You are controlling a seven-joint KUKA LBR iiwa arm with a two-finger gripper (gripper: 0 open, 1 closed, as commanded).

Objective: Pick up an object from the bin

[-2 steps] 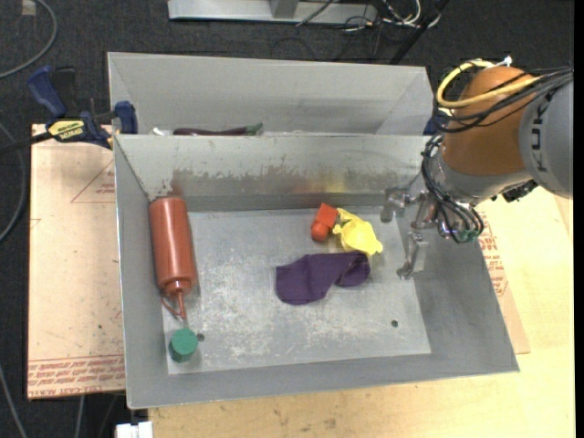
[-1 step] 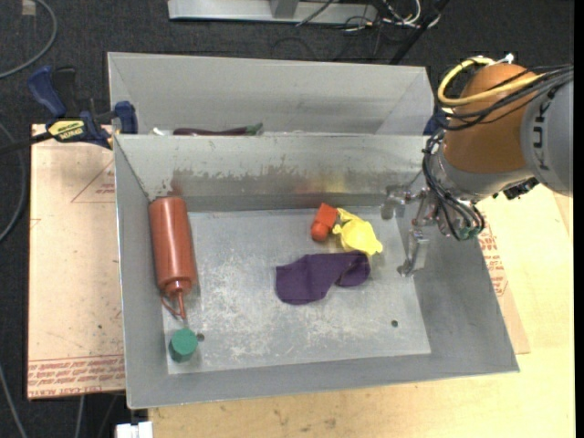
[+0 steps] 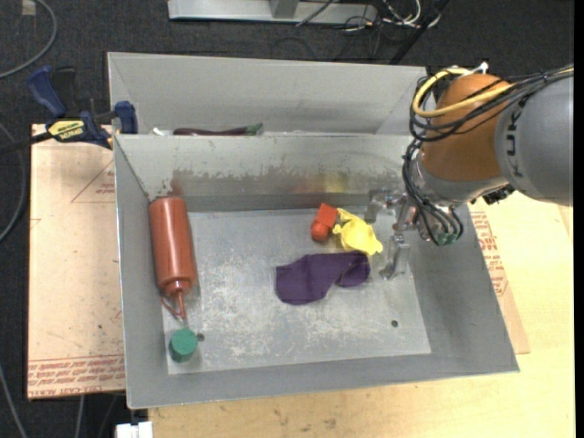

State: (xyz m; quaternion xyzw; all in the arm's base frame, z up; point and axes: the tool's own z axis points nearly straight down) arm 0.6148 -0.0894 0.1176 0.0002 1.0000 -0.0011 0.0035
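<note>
Nearest, lying front-left: green cap (image 3: pixel 183 345) beside red bottle (image 3: pixel 172 245). Further in, purple cloth (image 3: pixel 319 276), then yellow toy (image 3: pixel 358 235) and orange piece (image 3: pixel 323 222). Poised just right of these, gripper (image 3: pixel 394 249); cannot tell whether open or closed. Nothing seen gripped; grasping and lifting left to do

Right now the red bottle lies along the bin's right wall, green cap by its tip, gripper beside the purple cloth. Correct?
No: the camera view shows the red bottle along the left wall of the bin. The green cap is by its tip, the gripper beside the purple cloth.
</note>
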